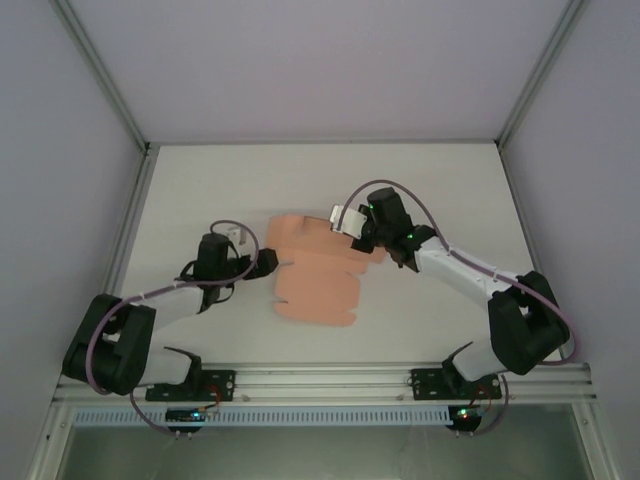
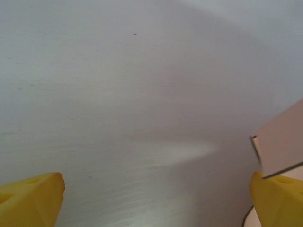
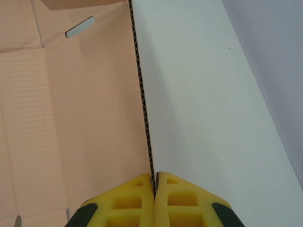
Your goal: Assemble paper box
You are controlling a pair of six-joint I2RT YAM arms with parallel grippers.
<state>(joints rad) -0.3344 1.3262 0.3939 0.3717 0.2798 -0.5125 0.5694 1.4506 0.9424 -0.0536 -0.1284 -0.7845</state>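
Observation:
The paper box (image 1: 318,275) is a flat salmon-pink die-cut sheet with flaps, lying in the middle of the table. My right gripper (image 1: 362,238) is at the sheet's back edge. In the right wrist view its yellow fingers (image 3: 132,201) are shut on the corrugated edge of the paper box (image 3: 71,118). My left gripper (image 1: 262,262) sits at the sheet's left edge. In the left wrist view its yellow fingers (image 2: 31,198) stand wide apart with bare table between them, and a corner of the paper box (image 2: 281,146) lies over the right finger.
The white table (image 1: 200,200) is enclosed by grey walls with metal posts (image 1: 100,80) at the back corners. An aluminium rail (image 1: 320,378) carrying the arm bases runs along the near edge. Open table surface lies behind and to either side of the sheet.

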